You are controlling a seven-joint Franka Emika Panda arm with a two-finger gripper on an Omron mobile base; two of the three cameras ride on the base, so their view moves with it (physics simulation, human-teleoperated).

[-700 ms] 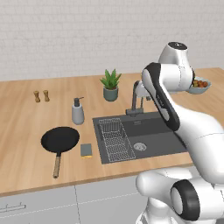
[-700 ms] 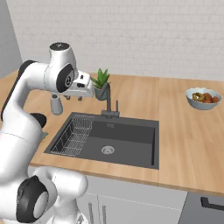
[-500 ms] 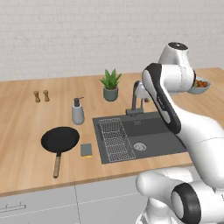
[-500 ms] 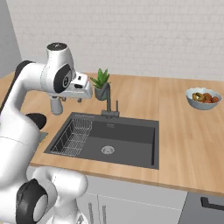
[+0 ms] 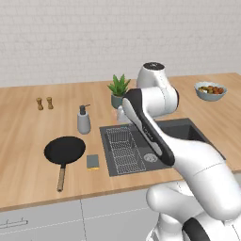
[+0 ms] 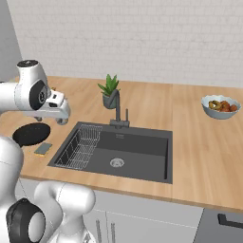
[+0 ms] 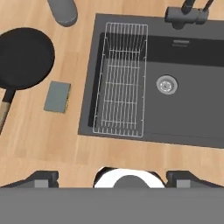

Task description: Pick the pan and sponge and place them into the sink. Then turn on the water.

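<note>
The black pan (image 5: 64, 150) lies on the wooden counter left of the sink (image 5: 188, 133), wooden handle toward the front edge. The small grey-green sponge (image 5: 92, 161) lies flat between pan and sink. My gripper (image 6: 61, 119) hangs high over the counter near the sink's left edge, open and holding nothing. In the hand view its fingertips (image 7: 41, 177) stand far apart, with the pan (image 7: 24, 57), the sponge (image 7: 57, 97) and the sink (image 7: 183, 109) below. From the right I see the pan (image 6: 31, 134), the sponge (image 6: 42, 149) and the sink (image 6: 142, 159).
A wire rack (image 5: 123, 148) fills the sink's left side, and the faucet (image 6: 118, 114) stands behind the basin. A grey soap dispenser (image 5: 84, 121) is behind the pan. A potted plant (image 5: 117, 92), two shakers (image 5: 44, 103) and a fruit bowl (image 5: 210, 90) stand farther back.
The arm has swung left, carrying the hand from over the faucet side to over the sink's left edge. The pan and sponge have not moved.
</note>
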